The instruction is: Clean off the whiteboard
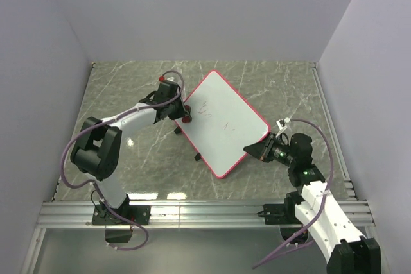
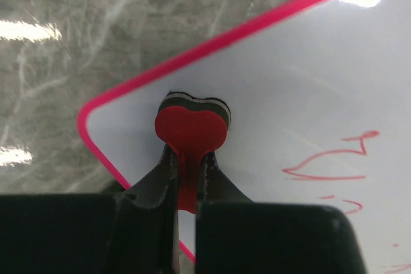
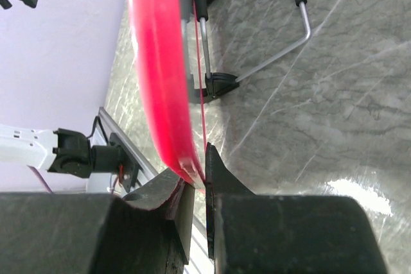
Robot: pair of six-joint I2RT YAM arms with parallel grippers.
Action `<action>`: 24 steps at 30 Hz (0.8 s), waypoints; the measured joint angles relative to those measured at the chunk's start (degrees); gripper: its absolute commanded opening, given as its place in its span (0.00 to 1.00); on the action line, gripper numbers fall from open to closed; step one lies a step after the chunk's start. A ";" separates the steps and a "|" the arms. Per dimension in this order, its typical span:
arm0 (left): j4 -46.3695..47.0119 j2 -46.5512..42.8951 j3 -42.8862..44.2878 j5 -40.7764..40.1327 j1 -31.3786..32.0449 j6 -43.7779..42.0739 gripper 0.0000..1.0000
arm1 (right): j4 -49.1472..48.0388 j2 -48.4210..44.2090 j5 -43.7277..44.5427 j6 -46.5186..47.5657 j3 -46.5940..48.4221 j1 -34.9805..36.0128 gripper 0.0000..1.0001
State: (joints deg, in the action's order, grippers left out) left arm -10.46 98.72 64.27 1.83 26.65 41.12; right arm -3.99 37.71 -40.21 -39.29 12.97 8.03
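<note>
Whiteboard held steady for erasing

Seen from above: whiteboard (image 1: 231,139) at table (image 1: 128,88) centre, propped on wire stand (image 3: 282,49). Clamped at its 4 o'clock edge by right gripper (image 1: 252,150), probably to stop sliding. Pinched in left gripper (image 2: 188,162) at 9 o'clock edge: red heart-shaped eraser (image 2: 191,128), pressed flat to board, red scribbles (image 2: 331,165) unwiped toward 3 o'clock

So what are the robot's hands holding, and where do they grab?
The left gripper pinches a red heart-shaped eraser by its narrow middle. The right gripper clamps the whiteboard by its pink rim.
</note>
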 measured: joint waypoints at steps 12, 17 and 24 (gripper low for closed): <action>3.93 3.13 2.60 10.01 -1.79 -2.73 0.00 | 7.76 0.76 9.01 -3.10 5.62 7.43 0.00; 7.26 3.58 5.07 15.45 2.19 -2.47 0.00 | 8.70 4.68 11.91 -3.74 8.31 10.14 0.00; 12.24 3.74 8.22 19.69 10.49 -0.63 0.00 | 8.72 11.32 13.99 -4.15 11.87 12.04 0.00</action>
State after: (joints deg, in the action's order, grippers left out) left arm 1.78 102.45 72.49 21.52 37.15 40.49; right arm 4.73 49.04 -26.22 -43.44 24.84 20.08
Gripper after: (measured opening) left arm 0.088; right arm 0.139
